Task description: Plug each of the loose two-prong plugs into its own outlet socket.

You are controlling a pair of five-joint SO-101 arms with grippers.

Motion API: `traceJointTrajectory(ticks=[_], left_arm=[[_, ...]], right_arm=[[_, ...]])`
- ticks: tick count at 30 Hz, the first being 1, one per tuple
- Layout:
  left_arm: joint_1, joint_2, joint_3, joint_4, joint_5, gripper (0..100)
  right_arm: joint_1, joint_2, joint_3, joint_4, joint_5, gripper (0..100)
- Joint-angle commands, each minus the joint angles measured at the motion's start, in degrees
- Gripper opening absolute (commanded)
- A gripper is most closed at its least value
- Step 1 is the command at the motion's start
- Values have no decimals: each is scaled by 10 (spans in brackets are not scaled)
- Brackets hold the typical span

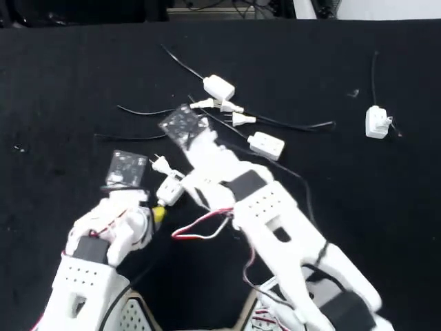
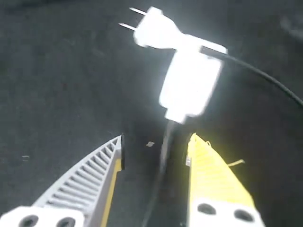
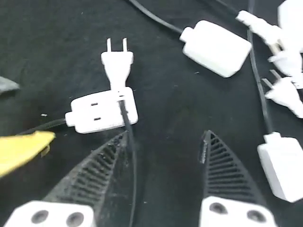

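Observation:
A white outlet socket (image 1: 169, 189) (image 2: 190, 83) (image 3: 101, 113) lies on the black cloth. A loose two-prong plug (image 1: 160, 164) (image 2: 152, 27) (image 3: 117, 62) rests against it, prongs pointing away, its black cable running over the socket. My left gripper (image 2: 156, 139) is open just short of the socket, straddling a cable, with its yellow finger (image 1: 158, 214) (image 3: 23, 149) near the socket's end. My right gripper (image 3: 163, 137) is open beside the same socket, holding nothing. More plugs (image 1: 241, 118) (image 3: 284, 92) and sockets (image 1: 266, 145) (image 3: 217, 47) lie farther back.
Another white socket (image 1: 219, 87) sits at the back centre and one more (image 1: 375, 122) at the far right. Thin black cables (image 1: 289, 124) cross the middle of the cloth. Red and white arm wires (image 1: 200, 226) hang between the two arms.

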Motion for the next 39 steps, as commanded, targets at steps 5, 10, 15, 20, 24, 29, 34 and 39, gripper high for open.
traceJointTrajectory(ticks=[5,10,15,20,24,29,34,39], left_arm=[[51,250,-142,-69,30,263],[22,405,-197,-84,-12,263],[-30,496,-241,-145,-49,263],[-51,513,-260,-185,-143,263],[-73,531,-272,-192,-206,263],[-108,578,-325,-192,-244,263],[-122,658,-398,-192,-251,263],[-119,716,-444,-192,-251,263]], right_arm=[[28,-42,29,-18,-4,230],[29,-44,31,-19,-4,230],[29,-43,35,-19,-4,230],[29,-41,35,-19,-4,230],[29,-41,36,-19,-4,230],[29,-41,38,-19,-4,230],[26,-41,41,-20,-4,232],[25,-41,41,-20,-4,230]])
